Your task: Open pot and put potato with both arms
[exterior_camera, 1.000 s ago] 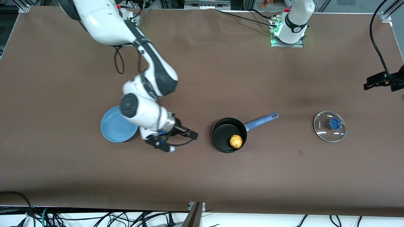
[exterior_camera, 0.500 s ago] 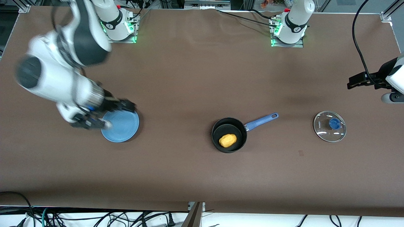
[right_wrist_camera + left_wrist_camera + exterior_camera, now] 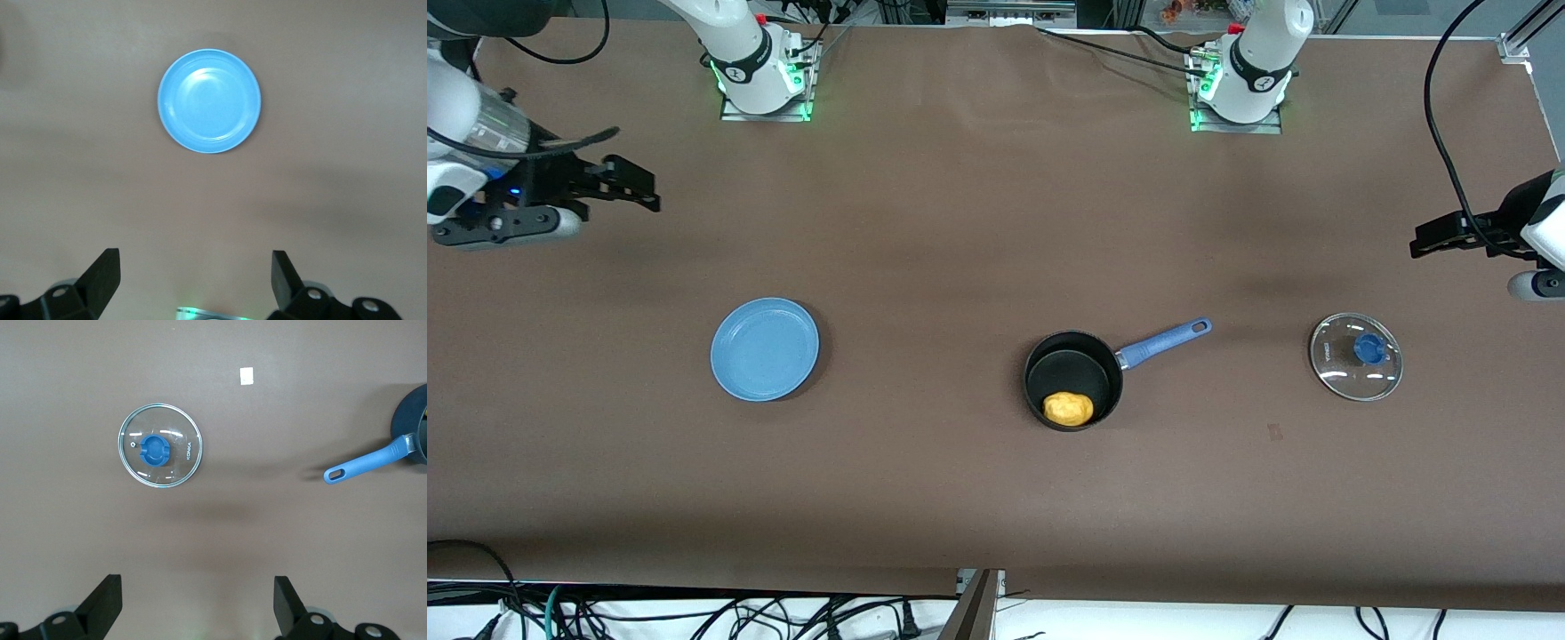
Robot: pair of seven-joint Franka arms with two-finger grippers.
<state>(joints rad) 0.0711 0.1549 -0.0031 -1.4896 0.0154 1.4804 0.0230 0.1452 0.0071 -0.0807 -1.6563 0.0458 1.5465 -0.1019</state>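
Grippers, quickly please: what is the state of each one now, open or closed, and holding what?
Left gripper: open, holding nothing, up over the table's left-arm end.
Right gripper: open, holding nothing, up over the table's right-arm end.
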